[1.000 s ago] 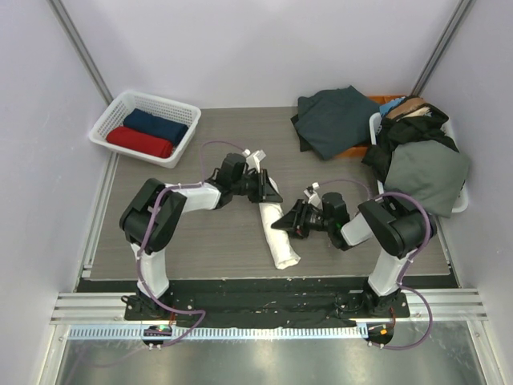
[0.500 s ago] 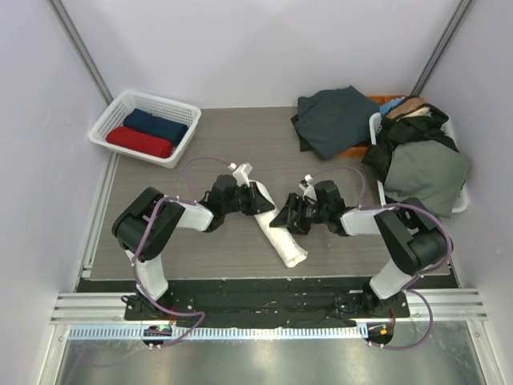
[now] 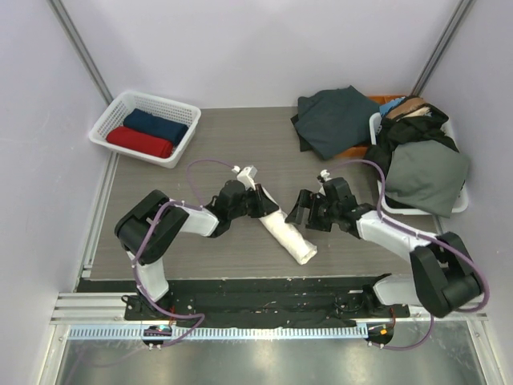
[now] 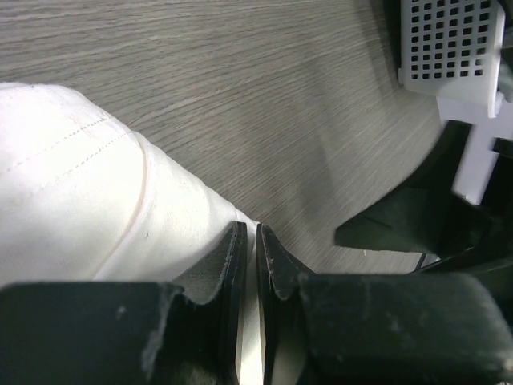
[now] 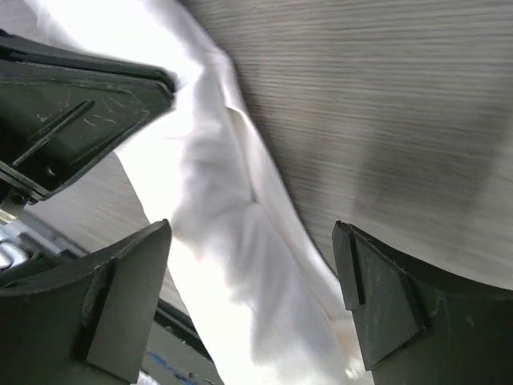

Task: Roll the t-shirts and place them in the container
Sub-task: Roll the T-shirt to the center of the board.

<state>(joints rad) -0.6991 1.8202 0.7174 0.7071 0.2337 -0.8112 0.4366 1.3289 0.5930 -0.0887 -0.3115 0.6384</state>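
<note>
A: L fingers [image 4: 232, 281]?
B: Clamped on far end of cream-white rolled t-shirt [image 3: 287, 233].
A: R fingers [image 3: 299, 212]?
B: Wide apart, just beside roll's middle. Roll lies slanted, ctr of grey wood-grain desk [image 3: 232, 144]. Red rolled t-shirt [image 3: 139, 142] & navy rolled t-shirt [image 3: 156, 124] in white plastic lattice basket [image 3: 108, 116], far left.

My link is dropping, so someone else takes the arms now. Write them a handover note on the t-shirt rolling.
Left hand: shut, pinching the far end of the cream-white rolled t-shirt.
Right hand: open, beside that roll, gripping nothing.
Done: red roll and navy roll lie in the white basket; the cream-white one lies rolled on the table.
Left: probably put that roll in the basket, then roll the garments heaped at far right.
</note>
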